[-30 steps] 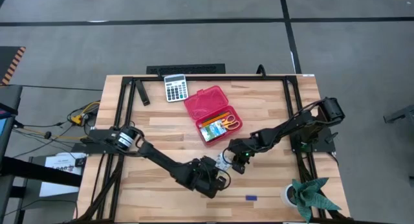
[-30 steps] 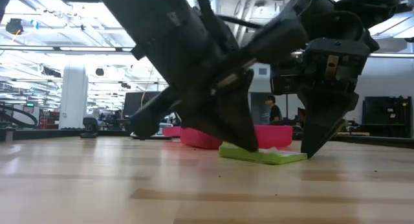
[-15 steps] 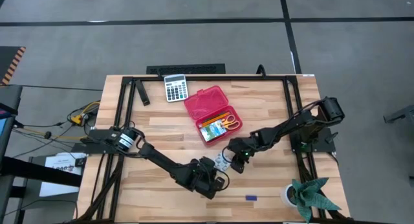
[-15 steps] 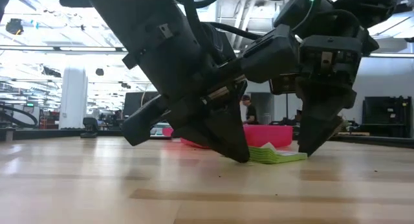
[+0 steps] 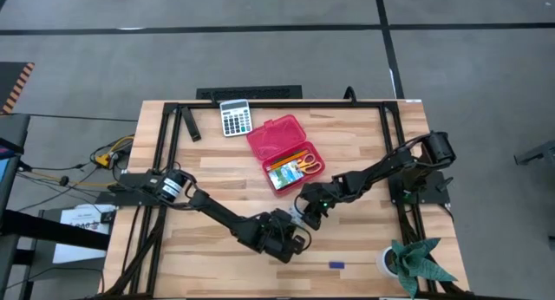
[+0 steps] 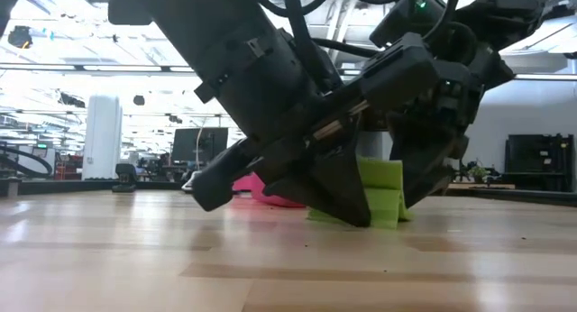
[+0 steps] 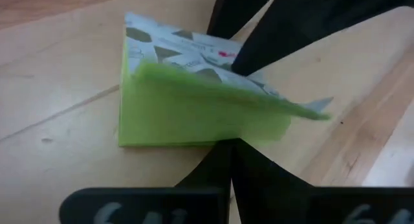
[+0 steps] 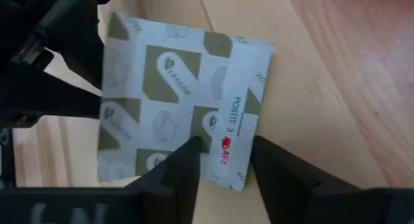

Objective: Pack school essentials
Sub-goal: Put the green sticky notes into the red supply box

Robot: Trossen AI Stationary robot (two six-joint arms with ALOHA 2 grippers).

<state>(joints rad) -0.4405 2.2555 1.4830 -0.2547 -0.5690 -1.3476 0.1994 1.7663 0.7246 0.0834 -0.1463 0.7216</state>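
Observation:
A green-and-white printed packet [image 6: 380, 191] lies on the table with its printed top part bent up, between my two grippers [image 5: 300, 215]. My left gripper [image 7: 230, 160] is shut, its tips at the packet's green side. My right gripper [image 8: 223, 160] is open at the printed face [image 8: 171, 94]. The open red case [image 5: 284, 151] holds the yellow-handled scissors [image 5: 310, 165], pencils [image 5: 281, 164] and another packet [image 5: 281, 180]. A tiny blue piece [image 5: 336, 265] lies near the table's near edge. My left gripper presses its shut fingertips [image 7: 228, 153] against the lower edge of the packet's green side [image 7: 194, 130], coming in slanting down from the table's left. My right gripper's two open fingers [image 8: 184, 160] meet the printed face near one edge [image 8: 223, 146]; the packet's top part leans up between both grippers, lower part on the table.
A grey calculator [image 5: 235, 118] lies by the far edge, left of the red case. A green plant-like thing [image 5: 420, 260] in a white pot sits at the near right corner. Bare wood shows left of the arms [image 5: 199, 248].
The packet, flat on the table a second ago, now has its upper part lifted steeply, its lower part still on the table. My right gripper has moved a little toward the left gripper. The left gripper has stayed at the packet's other side.

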